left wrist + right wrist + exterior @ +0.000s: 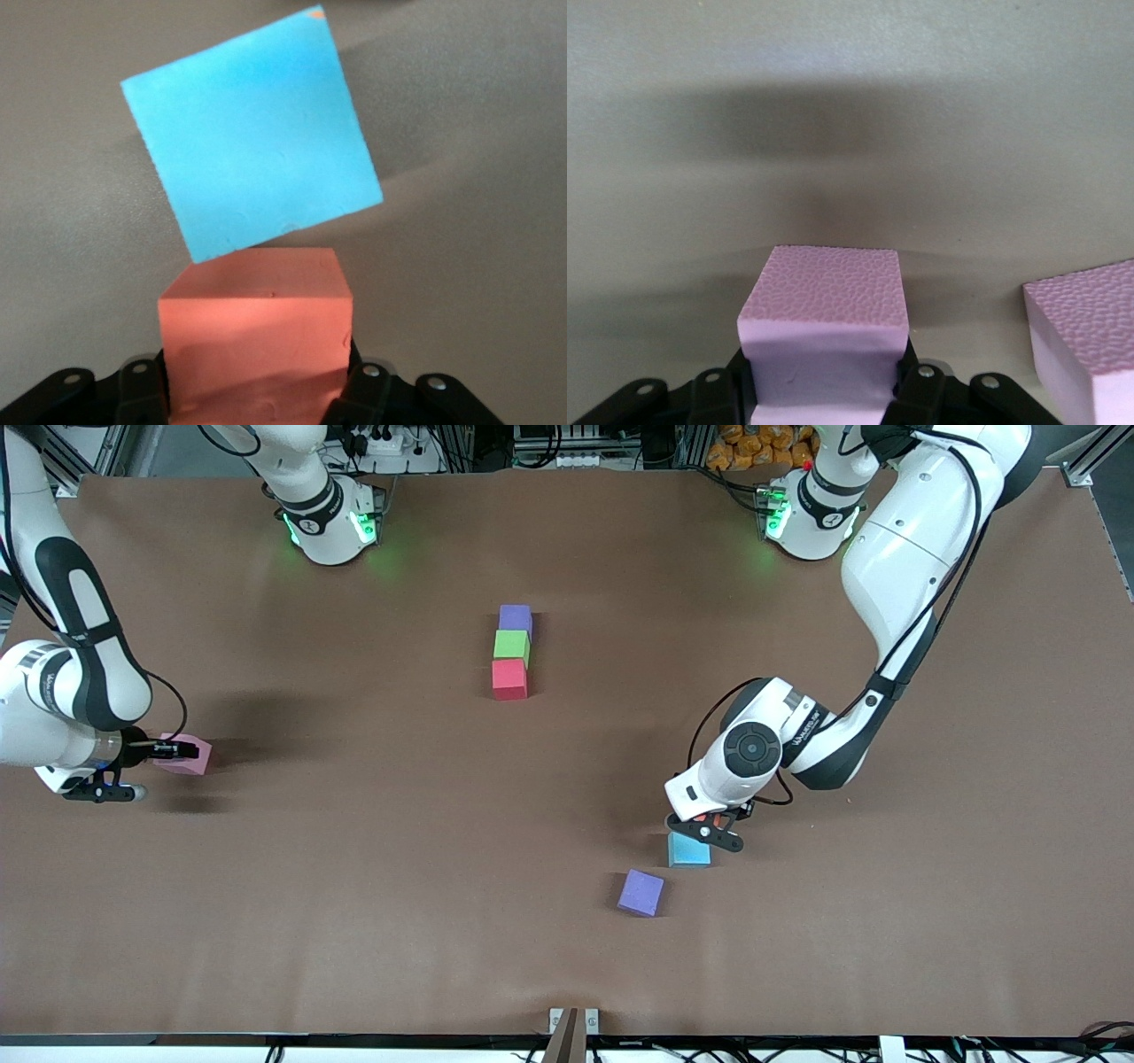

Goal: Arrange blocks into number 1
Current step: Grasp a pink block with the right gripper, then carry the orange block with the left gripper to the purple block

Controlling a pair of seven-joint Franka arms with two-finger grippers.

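The line so far, purple [515,618], green [511,645] and red [509,679] cubes touching, runs mid-worktop [372,921] with its long axis pointing toward the front camera. Its open ends are above purple and below red.

The left pincer [706,831] grips an orange cube [255,341], held beside the blue cube [688,851], nearer the front camera than the line and toward the left arm's end. A loose purple cube [640,892] lies just beside the blue one.

The right pincer [168,751] is clamped on a pink cube [824,341] near the right arm's end of the worktop. A second pink cube [1090,341] sits beside it.

Both pincers have bare worktop between them and the line. The left looks nearer to it.
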